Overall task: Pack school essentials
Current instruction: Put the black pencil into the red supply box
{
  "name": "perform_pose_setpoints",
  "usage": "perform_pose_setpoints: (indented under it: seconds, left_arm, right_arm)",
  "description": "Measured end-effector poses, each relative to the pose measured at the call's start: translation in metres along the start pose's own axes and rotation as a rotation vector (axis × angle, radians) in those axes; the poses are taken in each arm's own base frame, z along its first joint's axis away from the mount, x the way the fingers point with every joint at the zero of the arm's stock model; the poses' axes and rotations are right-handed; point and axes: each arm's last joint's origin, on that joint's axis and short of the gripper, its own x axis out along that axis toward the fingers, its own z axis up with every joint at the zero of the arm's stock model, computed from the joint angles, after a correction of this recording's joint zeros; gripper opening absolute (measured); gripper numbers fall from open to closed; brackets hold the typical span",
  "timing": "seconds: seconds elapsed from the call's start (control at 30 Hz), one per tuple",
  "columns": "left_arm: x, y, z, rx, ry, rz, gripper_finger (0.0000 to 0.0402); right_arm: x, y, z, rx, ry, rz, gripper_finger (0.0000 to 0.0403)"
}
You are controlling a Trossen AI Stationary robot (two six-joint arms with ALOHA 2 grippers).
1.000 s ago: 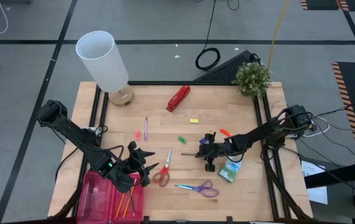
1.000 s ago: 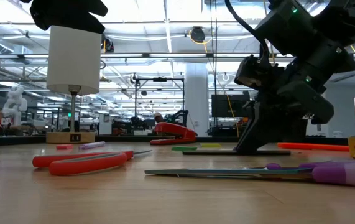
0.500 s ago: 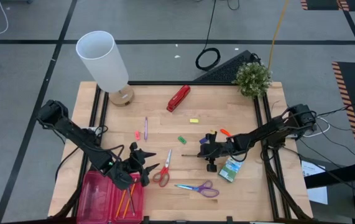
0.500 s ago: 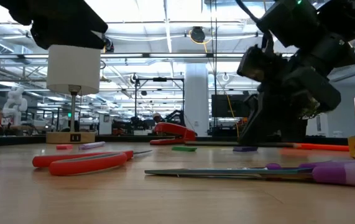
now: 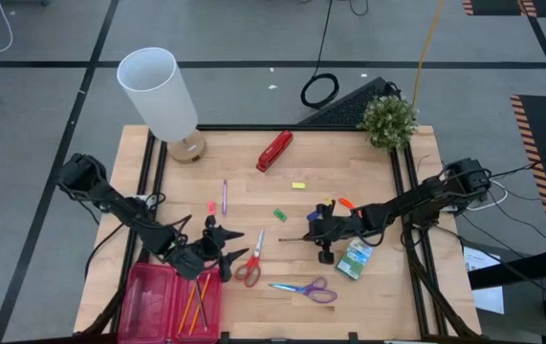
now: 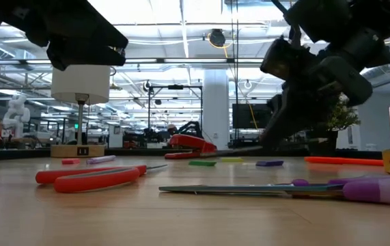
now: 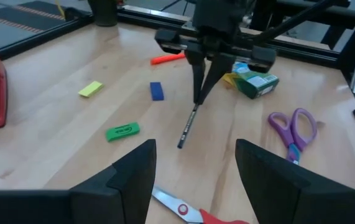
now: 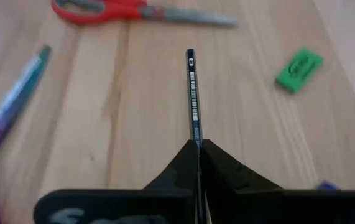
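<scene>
Robotics lab: ceiling strip lights, distant workbenches.

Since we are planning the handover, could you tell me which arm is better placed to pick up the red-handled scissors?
Left, probably. The open left gripper hovers beside the red-handled scissors, while the right gripper is shut on a dark pencil.

No legible txt; pencil barcode & green eraser print unreadable.

Grey floor, bright ceiling lights
</scene>
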Motion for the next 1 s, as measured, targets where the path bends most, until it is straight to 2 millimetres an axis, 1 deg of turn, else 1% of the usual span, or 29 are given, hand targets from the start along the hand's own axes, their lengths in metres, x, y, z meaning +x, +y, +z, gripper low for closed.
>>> perform_pose_setpoints:
  seconds: [0.17, 0.43, 0.57, 0.77, 0.9, 1.0]
  left_arm:
    - [0.0, 0.0, 0.0, -0.002, 0.0, -0.001, 0.0223]
    - [0.0, 0.0, 0.0, -0.003, 0.0, -0.001, 0.0223]
    - [0.0, 0.0, 0.0, -0.003, 0.0, -0.001, 0.0223]
    - [0.0, 0.0, 0.0, -0.003, 0.0, -0.001, 0.0223]
    - [0.0, 0.0, 0.0, -0.003, 0.0, -0.001, 0.0223]
    - [0.0, 0.0, 0.0, -0.003, 0.0, -0.001, 0.0223]
  right_arm:
    - [0.0, -0.001, -0.005, -0.006, 0.05, -0.011, 0.0007]
    - [0.0, -0.001, -0.005, -0.008, 0.051, -0.012, 0.0012]
    - [0.0, -0.001, -0.006, -0.035, 0.068, -0.015, 0.004]
    - [-0.001, -0.002, -0.011, -0.054, 0.099, -0.018, 0.01]
    - [-0.001, -0.005, -0.021, -0.059, 0.107, -0.045, 0.0129]
    - [-0.001, -0.008, -0.03, -0.058, 0.098, -0.061, 0.0137]
